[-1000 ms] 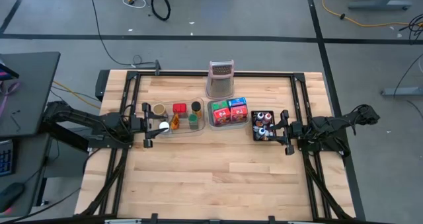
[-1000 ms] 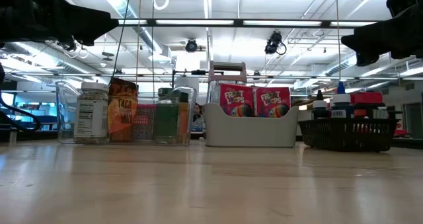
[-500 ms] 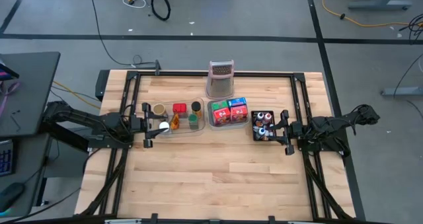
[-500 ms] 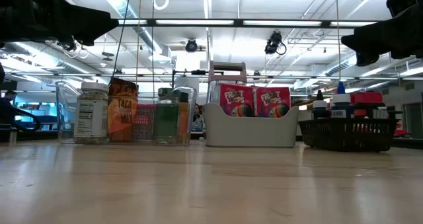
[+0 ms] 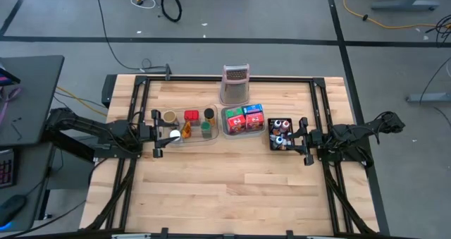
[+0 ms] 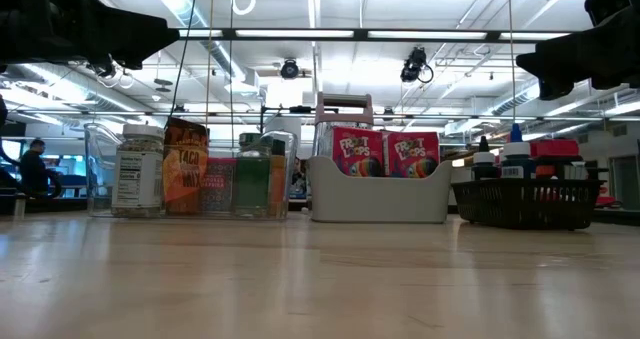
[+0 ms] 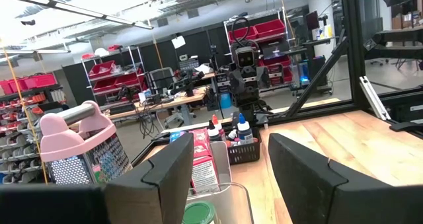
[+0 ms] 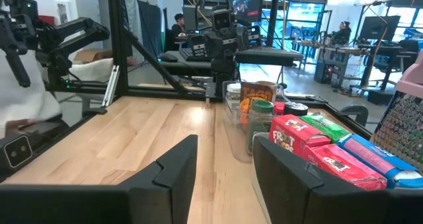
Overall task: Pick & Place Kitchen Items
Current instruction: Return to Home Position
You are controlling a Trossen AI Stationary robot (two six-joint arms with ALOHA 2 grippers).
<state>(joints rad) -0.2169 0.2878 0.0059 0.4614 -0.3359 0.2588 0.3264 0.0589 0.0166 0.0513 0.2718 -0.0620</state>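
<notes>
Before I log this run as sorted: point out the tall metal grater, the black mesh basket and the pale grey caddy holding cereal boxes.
Tall metal grater (image 5: 236, 87): high view, on its metal face.
Black mesh basket (image 6: 525, 207): low view, on its front wall.
Pale grey caddy (image 6: 378, 201): low view, on its front wall.

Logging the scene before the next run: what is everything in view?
Table: one, light wood.
Clear tray: one, transparent, left of centre.
Jar: one, white label, in the clear tray.
Taco packet: one, orange, beside the jar.
Grey tray: one, grey, centre.
Cereal boxes: two, red-fronted, in the grey tray.
Black basket: one, right of the grey tray.
Small bottles: several, dark and blue caps, in the black basket.
Grater: one, metal, pink handle, behind the grey tray.
Person: one, dark clothes, far off in the room.
Left gripper: one, dark, open, by the clear tray.
Right gripper: one, dark, open, by the black basket.
</notes>
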